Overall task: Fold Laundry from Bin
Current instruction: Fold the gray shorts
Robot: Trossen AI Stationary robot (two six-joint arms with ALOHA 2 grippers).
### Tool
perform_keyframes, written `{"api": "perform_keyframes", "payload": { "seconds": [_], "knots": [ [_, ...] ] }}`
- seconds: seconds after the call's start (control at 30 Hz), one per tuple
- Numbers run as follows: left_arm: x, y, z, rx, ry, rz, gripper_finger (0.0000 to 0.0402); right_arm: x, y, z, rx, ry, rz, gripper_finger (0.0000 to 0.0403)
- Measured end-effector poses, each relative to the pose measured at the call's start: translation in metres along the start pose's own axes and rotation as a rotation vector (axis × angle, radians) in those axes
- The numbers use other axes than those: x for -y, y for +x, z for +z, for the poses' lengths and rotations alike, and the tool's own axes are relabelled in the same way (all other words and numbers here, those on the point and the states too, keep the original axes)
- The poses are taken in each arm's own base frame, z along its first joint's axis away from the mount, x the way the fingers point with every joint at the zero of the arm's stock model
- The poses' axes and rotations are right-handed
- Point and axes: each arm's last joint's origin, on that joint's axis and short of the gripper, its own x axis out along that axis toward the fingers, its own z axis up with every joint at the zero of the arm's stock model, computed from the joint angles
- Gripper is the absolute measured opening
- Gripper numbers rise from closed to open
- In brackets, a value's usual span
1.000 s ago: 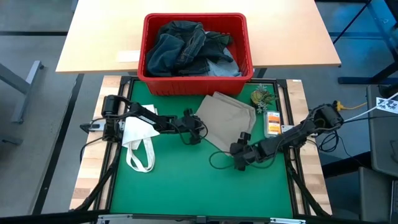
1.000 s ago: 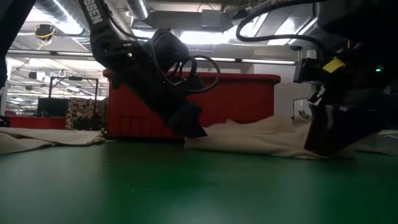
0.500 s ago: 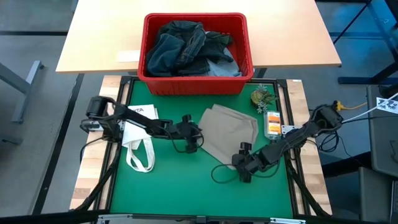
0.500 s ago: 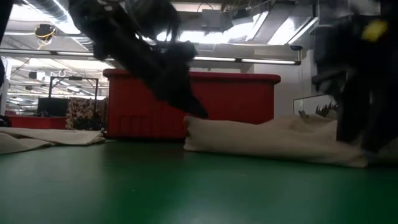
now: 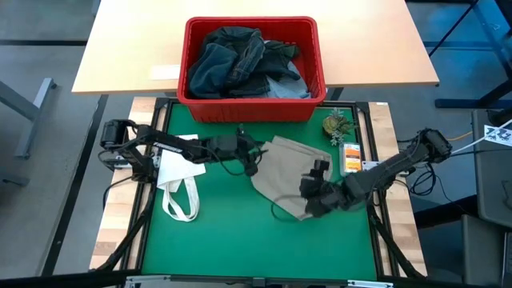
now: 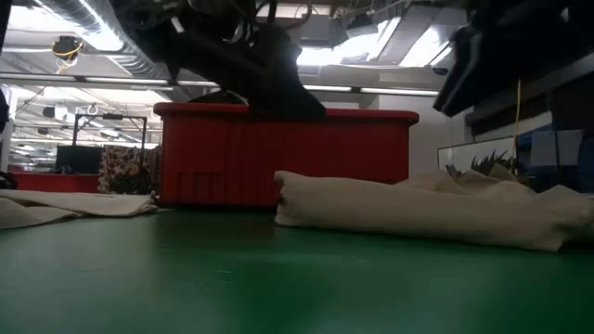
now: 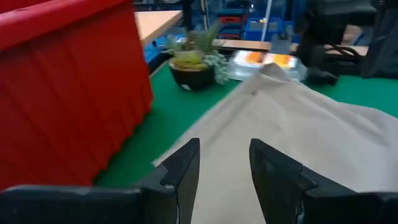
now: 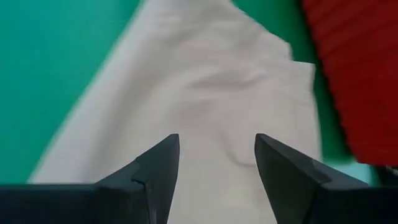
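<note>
The red bin (image 5: 252, 104) stands on the far side of the green mat, holding dark and light blue jeans (image 5: 244, 60). Folded beige trousers (image 5: 292, 172) lie flat on the mat in front of it, and also show in the low view (image 6: 418, 213). My left gripper (image 5: 250, 156) hovers open over the trousers' left edge (image 7: 224, 165). My right gripper (image 5: 310, 190) hovers open over their near right part (image 8: 214, 162). In the low view both grippers are raised clear of the cloth.
A white tote bag (image 5: 180, 180) with looped straps lies on the mat's left side under my left arm. A small potted plant (image 5: 338, 124) and an orange packet (image 5: 350, 158) sit at the mat's right edge. Bare mat lies toward the near edge.
Both grippers have risen from table height to well above the trousers. My left gripper has gone toward the bin; my right has gone from the trousers' near edge to above them. The trousers have slid a little toward the near edge and lie thicker.
</note>
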Motion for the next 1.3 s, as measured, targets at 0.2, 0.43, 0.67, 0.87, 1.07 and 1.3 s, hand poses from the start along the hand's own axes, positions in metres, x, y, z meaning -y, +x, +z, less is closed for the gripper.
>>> {"api": "perform_keyframes", "payload": {
  "seconds": [0.2,0.43,0.67,0.87,1.07,1.3],
  "knots": [
    [-0.024,0.005,0.001,0.001,-0.042,0.015,0.0135,0.042,0.028,0.012,-0.076,0.04,-0.018,0.0211],
    [-0.026,0.005,0.001,0.003,-0.047,0.018,0.0135,0.092,0.066,0.022,-0.044,0.145,0.131,0.0211],
    [-0.021,0.004,0.001,0.002,-0.043,0.006,0.0135,0.114,0.106,0.004,-0.186,0.17,0.227,0.0211],
    [-0.021,0.005,0.001,0.0,-0.043,0.006,0.0135,0.123,0.123,0.001,-0.206,0.209,0.199,0.0211],
    [-0.021,0.005,0.001,0.0,-0.043,0.006,0.0135,0.131,0.125,0.0,-0.194,0.237,0.187,0.0211],
    [-0.021,0.005,0.001,-0.001,-0.043,0.007,0.0135,0.144,0.128,-0.008,-0.245,0.329,0.235,0.0211]
  ]
}}
